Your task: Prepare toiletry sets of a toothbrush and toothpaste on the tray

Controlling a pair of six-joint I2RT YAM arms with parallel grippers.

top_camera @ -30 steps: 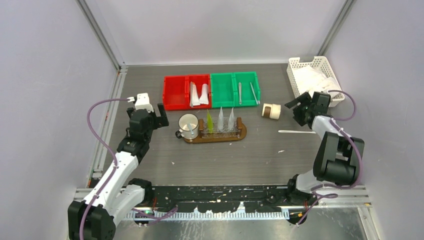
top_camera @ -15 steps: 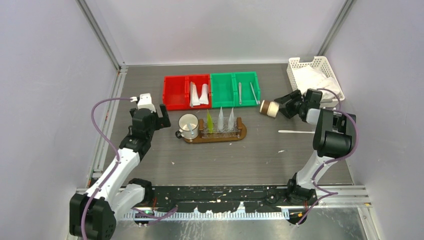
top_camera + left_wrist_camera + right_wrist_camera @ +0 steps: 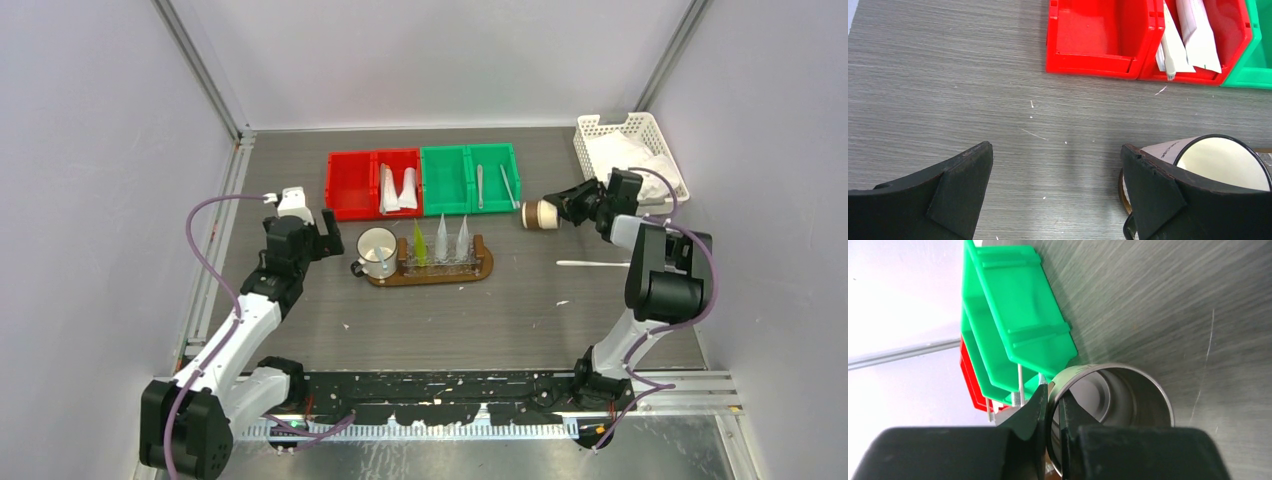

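A: Well, we see a white basket point(image 3: 588, 150) of pale bundles point(image 3: 625, 155), a red bin point(image 3: 1230, 30) with whitish tubes point(image 3: 1193, 35), and a green bin point(image 3: 493, 185) with two toothbrushes point(image 3: 508, 186).

B: Our tray point(image 3: 485, 262) carries a mug point(image 3: 1223, 160) and three upright tubes point(image 3: 441, 238), just beside our spread left hand point(image 3: 1055, 155). Our right hand point(image 3: 1053, 410) pinches the rim of a tipped cup point(image 3: 1128, 395); one loose toothbrush point(image 3: 592, 264) lies near it.

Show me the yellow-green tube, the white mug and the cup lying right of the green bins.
yellow-green tube point(image 3: 419, 243): top external view, middle of its body.
white mug point(image 3: 1220, 165): left wrist view, its pale inside.
cup point(image 3: 1128, 395): right wrist view, its grey inside.
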